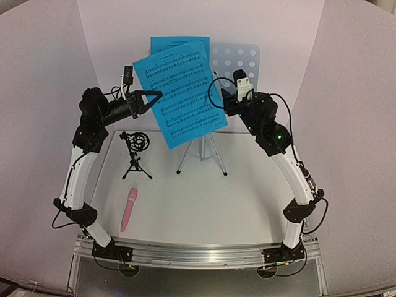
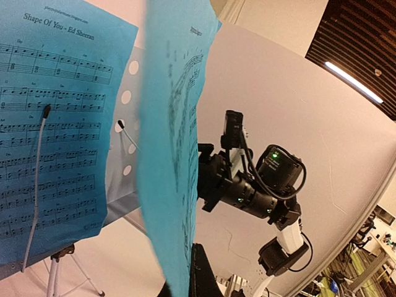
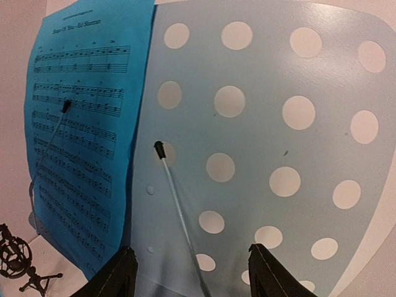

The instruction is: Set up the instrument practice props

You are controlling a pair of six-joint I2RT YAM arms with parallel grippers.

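Note:
The pale-blue perforated music stand stands on its silver tripod at the back. One blue sheet-music page rests on its left half, under a wire page holder. My left gripper is shut on the left edge of the second blue page and holds it up in front of the stand; in the left wrist view the page is edge-on. My right gripper is open and empty, facing the bare right half of the stand, next to the second wire holder. It also shows in the top view.
The pink stick microphone lies on the table at the near left. The small black tripod mic stand with its ring mount stands behind it, below my left arm. White walls close in the back and both sides.

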